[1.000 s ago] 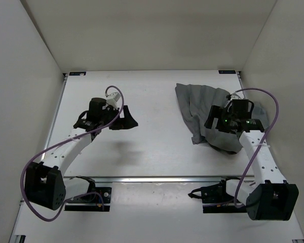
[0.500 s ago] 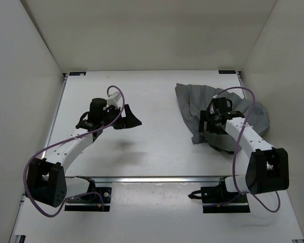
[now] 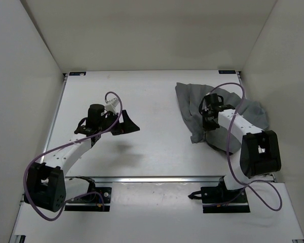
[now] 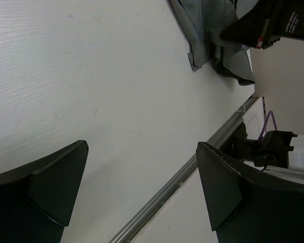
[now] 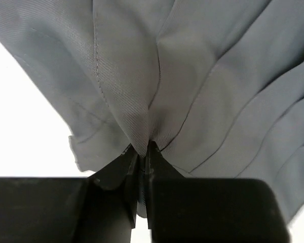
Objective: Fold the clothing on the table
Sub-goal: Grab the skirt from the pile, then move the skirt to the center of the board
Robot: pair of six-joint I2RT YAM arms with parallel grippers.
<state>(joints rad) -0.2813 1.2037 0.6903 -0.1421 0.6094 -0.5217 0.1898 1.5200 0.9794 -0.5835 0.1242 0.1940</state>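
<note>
Top external, clothing (image 3: 190,104) at right edge of table (image 3: 157,152)

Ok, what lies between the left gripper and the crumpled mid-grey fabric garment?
Nothing: only bare white table top separates the left gripper from the mid-grey fabric garment, clearest in the top external view.

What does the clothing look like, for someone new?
Start at the white table, far right quarter. There lies the clothing: a crumpled mid-grey heap with long creases, pinched by the right gripper. It is the only soft fabric; the arms are rigid.
</note>
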